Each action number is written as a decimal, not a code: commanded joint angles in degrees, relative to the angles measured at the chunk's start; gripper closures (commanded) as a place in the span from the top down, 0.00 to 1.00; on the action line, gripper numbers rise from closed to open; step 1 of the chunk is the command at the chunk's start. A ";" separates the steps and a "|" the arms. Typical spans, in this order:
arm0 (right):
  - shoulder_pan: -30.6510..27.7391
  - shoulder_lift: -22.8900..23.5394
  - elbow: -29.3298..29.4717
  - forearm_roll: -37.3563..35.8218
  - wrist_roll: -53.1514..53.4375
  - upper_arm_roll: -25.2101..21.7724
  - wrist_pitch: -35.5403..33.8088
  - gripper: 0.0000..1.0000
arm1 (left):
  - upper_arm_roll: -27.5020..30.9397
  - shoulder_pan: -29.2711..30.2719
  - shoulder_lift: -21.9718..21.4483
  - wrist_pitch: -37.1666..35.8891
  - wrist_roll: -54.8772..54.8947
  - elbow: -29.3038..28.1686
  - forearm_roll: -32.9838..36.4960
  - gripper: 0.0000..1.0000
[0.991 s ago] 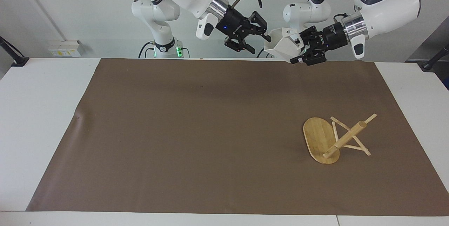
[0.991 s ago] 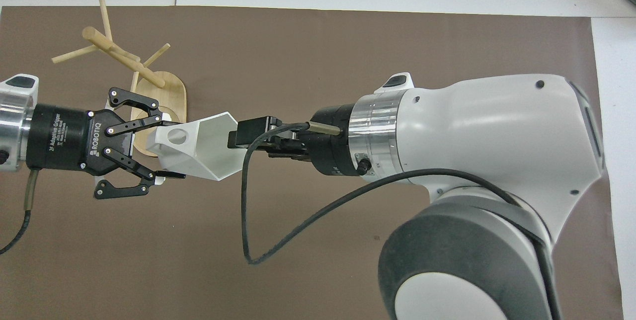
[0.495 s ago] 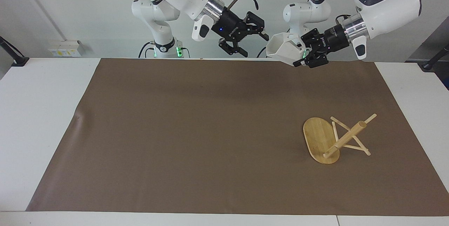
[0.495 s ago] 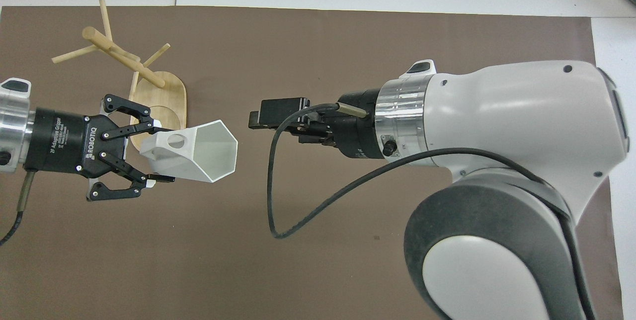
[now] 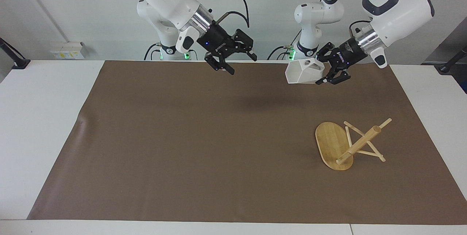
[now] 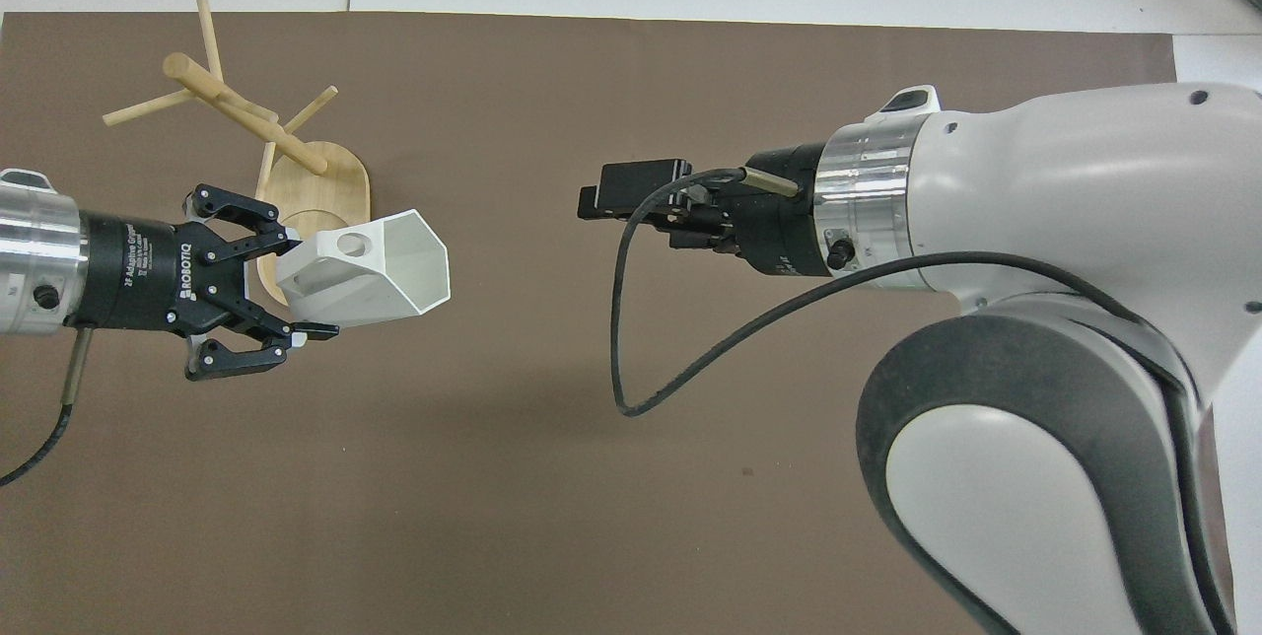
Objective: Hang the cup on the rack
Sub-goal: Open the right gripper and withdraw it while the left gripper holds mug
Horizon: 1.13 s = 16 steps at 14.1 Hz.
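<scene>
The white faceted cup (image 5: pixel 304 72) (image 6: pixel 370 268) hangs on its side above the brown mat, mouth toward the right arm's end, its pierced handle tab on top. My left gripper (image 5: pixel 320 74) (image 6: pixel 311 285) is shut on the cup's base end. The bamboo rack (image 5: pixel 359 143) (image 6: pixel 242 112) stands upright on the mat at the left arm's end, its oval base (image 5: pixel 330 143) (image 6: pixel 330 186) flat and its post rising with its pegs. My right gripper (image 5: pixel 243 66) (image 6: pixel 592 201) hangs open and empty over the mat's edge nearest the robots.
The brown mat (image 5: pixel 204 147) covers most of the white table (image 5: pixel 40 118). Nothing else lies on it besides the rack. The right arm's large white body (image 6: pixel 1065 339) fills much of the overhead view.
My right gripper has opened, let go of the cup's rim and drawn back toward its own end. My left gripper has carried the cup lower, toward the rack.
</scene>
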 commanded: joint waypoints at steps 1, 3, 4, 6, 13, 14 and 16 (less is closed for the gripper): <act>-0.52 -0.09 -0.10 -7.72 -0.86 -2.04 -0.81 1.00 | -0.33 -0.41 -2.35 7.70 -8.56 -4.78 0.98 0.00; -0.52 -0.09 -0.19 -12.74 -1.03 -3.97 -1.25 1.00 | -0.33 -1.36 -2.00 11.66 -11.92 -5.48 0.98 0.00; -0.52 -0.18 -0.28 -14.15 -2.08 -5.46 -2.30 1.00 | -0.33 -1.55 -1.82 13.68 -12.97 -6.10 0.98 0.00; -0.52 -0.36 -0.54 -15.13 -9.95 -10.20 -4.67 1.00 | -0.33 -1.55 -1.99 16.50 -13.86 -7.94 1.06 0.00; -0.43 -0.80 -1.68 -18.03 -20.19 -20.85 -5.65 1.00 | -0.42 -4.18 1.96 28.81 -20.71 -8.74 0.98 0.00; -0.34 -0.80 -1.68 -18.29 -22.72 -22.51 -6.26 1.00 | -0.42 -4.01 2.57 29.95 -21.24 -8.65 0.98 0.00; 0.01 -0.71 -1.33 -22.57 -30.88 -25.24 -6.96 1.00 | -0.42 -3.83 3.63 31.36 -21.25 -8.21 0.89 0.00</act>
